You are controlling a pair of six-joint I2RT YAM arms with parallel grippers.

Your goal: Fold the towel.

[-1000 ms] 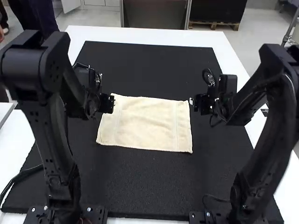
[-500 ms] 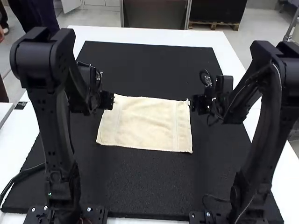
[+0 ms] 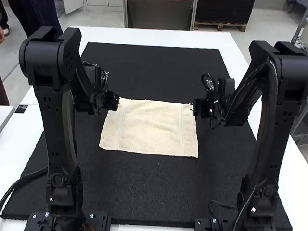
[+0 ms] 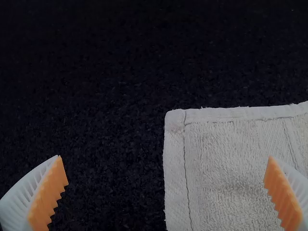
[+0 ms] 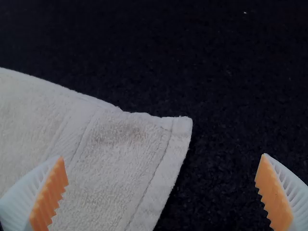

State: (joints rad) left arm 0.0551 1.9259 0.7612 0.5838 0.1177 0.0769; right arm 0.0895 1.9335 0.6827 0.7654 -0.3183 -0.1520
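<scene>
Towel: cream towel [image 3: 149, 127] spread flat on the black mat [image 3: 144, 192], near its middle, between the two grippers. Seam lines run inside its two short sides; its far edge bows slightly.
Left arm: [image 3: 60, 130] base at the near edge of the white table [image 3: 144, 36], main link close to upright with a slight lean outward. Elbow high; forearm angled down and forward, wrist beside the towel's far left corner.
Left gripper: [image 3: 115, 102] at the far left corner, slanted well off straight down. Jaws wide. In the left wrist view the corner [image 4: 175, 120] lies between the fingers, one orange pad [image 4: 48, 192] over bare mat, the other [image 4: 283, 195] over towel. Nothing gripped.
Right arm: [image 3: 262, 144] base at the near edge, main link rising with an outward lean. Elbow high; forearm slopes down and inward, wrist just outside the towel's far right corner.
Right gripper: [image 3: 195, 108] at the far right corner, slanted well off straight down. Jaws wide. In the right wrist view the corner [image 5: 180, 126] lies between the fingers, one pad [image 5: 50, 195] over towel, the other [image 5: 273, 195] over mat. Nothing gripped.
Contact: cannot tell whether any fingertip touches cloth or mat.
Symmetry: arms roughly mirrored, elbows well apart, one gripper per far corner.
</scene>
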